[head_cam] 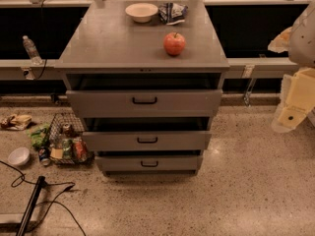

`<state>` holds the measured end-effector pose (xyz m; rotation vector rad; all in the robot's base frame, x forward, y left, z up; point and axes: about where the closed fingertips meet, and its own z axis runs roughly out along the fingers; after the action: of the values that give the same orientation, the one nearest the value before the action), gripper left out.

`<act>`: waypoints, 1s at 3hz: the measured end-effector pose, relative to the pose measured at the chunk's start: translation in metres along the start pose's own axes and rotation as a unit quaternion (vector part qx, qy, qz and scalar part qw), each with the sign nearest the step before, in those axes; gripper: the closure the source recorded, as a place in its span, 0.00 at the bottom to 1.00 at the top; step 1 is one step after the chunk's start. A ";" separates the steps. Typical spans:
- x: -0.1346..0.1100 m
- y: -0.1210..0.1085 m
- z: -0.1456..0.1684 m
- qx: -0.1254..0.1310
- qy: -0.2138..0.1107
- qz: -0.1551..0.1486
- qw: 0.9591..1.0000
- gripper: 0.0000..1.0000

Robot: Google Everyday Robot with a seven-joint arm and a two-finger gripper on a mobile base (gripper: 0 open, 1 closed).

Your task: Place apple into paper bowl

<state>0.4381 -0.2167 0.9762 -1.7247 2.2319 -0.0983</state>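
Gripper is hanging at the right edge, beside the cabinet. It is probably seen side-on, and I cannot tell how far open it is, but it is holding nothing. Apple is sitting on the cabinet top, well left of the gripper and below it. Bowl is resting farther left and back, just beside a bag, apart from the apple.

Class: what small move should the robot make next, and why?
Probably move the gripper left toward the apple: the gripper hangs beyond the cabinet's right edge, far from it, and the apple sits on the cabinet top, outside the paper bowl farther back.
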 end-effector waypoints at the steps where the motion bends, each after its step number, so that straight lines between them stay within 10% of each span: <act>1: 0.000 0.000 0.000 0.000 0.000 0.000 1.000 0.00; 3: -0.038 -0.076 0.043 0.007 -0.125 0.019 0.992 0.00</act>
<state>0.5296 -0.1953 0.9616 -1.5892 2.0741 0.1069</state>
